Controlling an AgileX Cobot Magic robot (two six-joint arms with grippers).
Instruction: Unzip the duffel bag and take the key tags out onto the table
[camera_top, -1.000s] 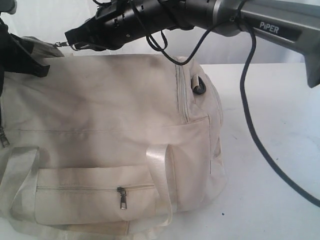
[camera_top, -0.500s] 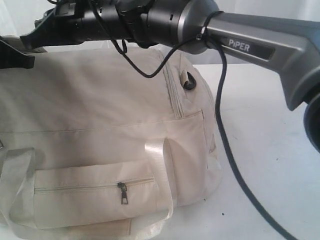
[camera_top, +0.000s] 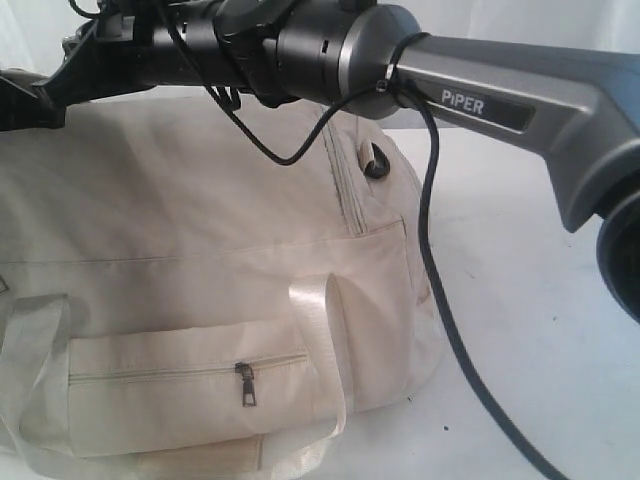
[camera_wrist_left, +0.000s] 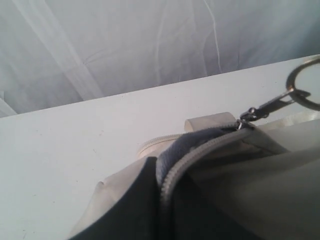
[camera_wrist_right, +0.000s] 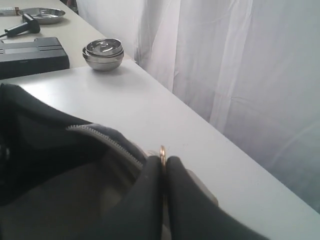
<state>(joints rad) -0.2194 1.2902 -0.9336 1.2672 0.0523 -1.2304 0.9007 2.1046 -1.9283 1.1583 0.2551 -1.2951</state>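
Note:
The cream duffel bag (camera_top: 200, 230) lies on the white table (camera_top: 540, 250) and fills the left of the exterior view. My right arm (camera_top: 300, 45) reaches across its top to the far left. In the right wrist view my right gripper (camera_wrist_right: 163, 161) is shut on the brass ring (camera_wrist_right: 162, 150) of the top zipper's pull, beside the zipper teeth (camera_wrist_right: 112, 142) and the dark opening. My left gripper (camera_wrist_left: 162, 172) is shut on the bag's edge at the zipper tape (camera_wrist_left: 175, 167); a metal ring (camera_wrist_left: 304, 85) on a clip shows beyond it. The key tags are hidden.
The right arm's black cable (camera_top: 440, 300) hangs down over the bag's right end. The side pocket's dark pull (camera_top: 245, 383) is zipped. Stacked steel bowls (camera_wrist_right: 102, 54), a black box (camera_wrist_right: 32, 57) and a steel dish (camera_wrist_right: 42, 15) stand on a farther table beside a white curtain (camera_wrist_right: 240, 75).
My right arm has moved left across the bag's top with the zipper ring in its jaws. The bag's top has shifted slightly with it.

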